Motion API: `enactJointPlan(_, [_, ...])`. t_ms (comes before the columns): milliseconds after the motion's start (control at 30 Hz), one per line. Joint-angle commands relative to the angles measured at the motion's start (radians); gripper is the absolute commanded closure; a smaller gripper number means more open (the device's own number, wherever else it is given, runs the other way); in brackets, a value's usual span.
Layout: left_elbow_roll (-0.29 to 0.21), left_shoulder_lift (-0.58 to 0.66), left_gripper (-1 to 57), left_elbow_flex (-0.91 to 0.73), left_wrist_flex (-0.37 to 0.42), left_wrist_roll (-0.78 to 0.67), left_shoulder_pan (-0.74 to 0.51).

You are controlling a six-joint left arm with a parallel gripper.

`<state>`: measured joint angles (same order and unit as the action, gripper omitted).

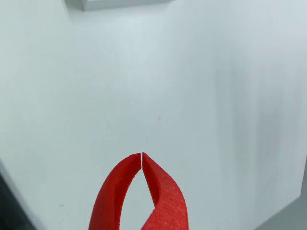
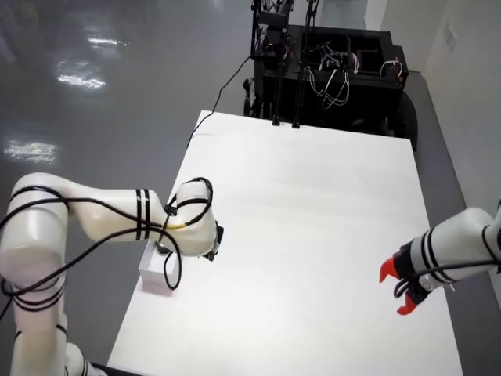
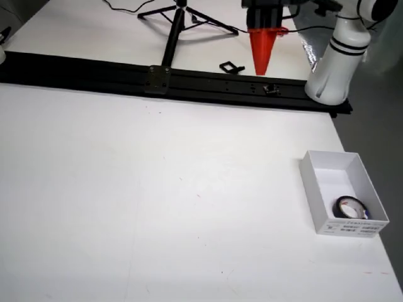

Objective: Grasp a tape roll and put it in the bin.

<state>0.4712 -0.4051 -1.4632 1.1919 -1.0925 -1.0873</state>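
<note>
Now red jaws pressed tip to tip, holding nothing, above white table (image 1: pixel 86 96).

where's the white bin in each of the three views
View riding on the jaws: only a corner of the white bin shows, at the top edge left of centre.
View from above: at the table's left edge, mostly hidden under the still white arm.
View from the side: lower right, near the table's right edge, with a tape roll inside.
Shared landmark: the white table.

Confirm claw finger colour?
Red. Clearest in the view riding on the claw, where both fingers meet at the tips.
</note>
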Motion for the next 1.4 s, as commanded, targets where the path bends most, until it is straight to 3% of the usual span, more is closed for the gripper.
enactJointPlan(33, [-0.085, 0.173, 56.6, 0.001, -0.038, 0.23, -0.252])
enactJointPlan(400, [-0.318, 0.196, 56.0, 0.001, -0.15, 0.553, -0.269])
enactJointPlan(633, [-0.419, 0.193, 55.0, 0.001, -0.18, 0.668, -0.275])
enactJointPlan(867, [-0.471, 0.196, 53.6, 0.009, -0.21, 0.76, -0.31])
enactJointPlan(1033, [-0.473, 0.206, 52.0, 0.014, -0.19, 0.789, -0.322])
enactJointPlan(1200, [-0.474, 0.235, 50.9, 0.015, -0.161, 0.74, -0.31])
enactJointPlan(1400, [-0.47, 0.247, 56.7, 0.015, -0.124, 0.62, -0.255])
